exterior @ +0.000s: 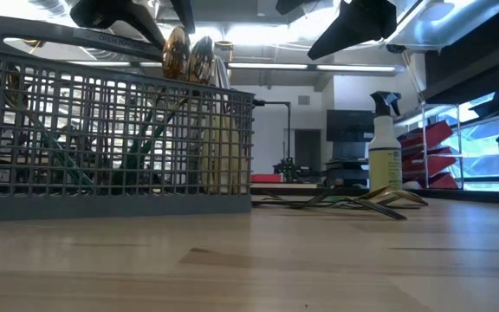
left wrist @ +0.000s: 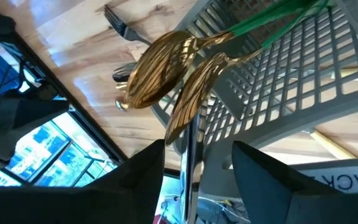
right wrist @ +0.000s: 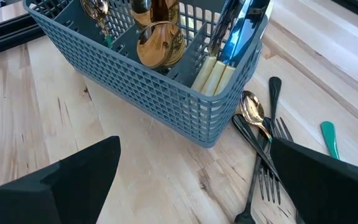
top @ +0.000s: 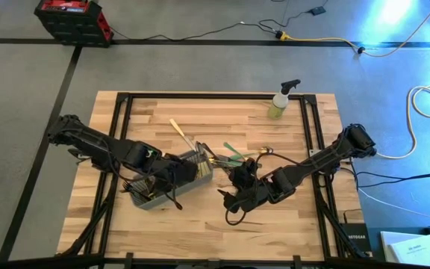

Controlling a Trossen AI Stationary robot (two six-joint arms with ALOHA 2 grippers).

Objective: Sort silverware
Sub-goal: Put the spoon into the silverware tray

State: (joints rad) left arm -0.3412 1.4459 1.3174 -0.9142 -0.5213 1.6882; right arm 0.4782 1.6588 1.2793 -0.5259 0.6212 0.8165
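Here the left gripper (left wrist: 194, 165) is over the caddy, jaws part-open and empty. The right gripper (right wrist: 191, 180), wide open and empty, hangs near loose forks (right wrist: 269, 165).

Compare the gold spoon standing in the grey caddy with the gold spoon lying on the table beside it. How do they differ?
The spoon in the caddy stands propped inside the grey caddy, bowl up; the spoon on the table lies flat on the wood. The caddy spoon's green handle shows; the table spoon lies among forks. Both have shiny gold bowls.
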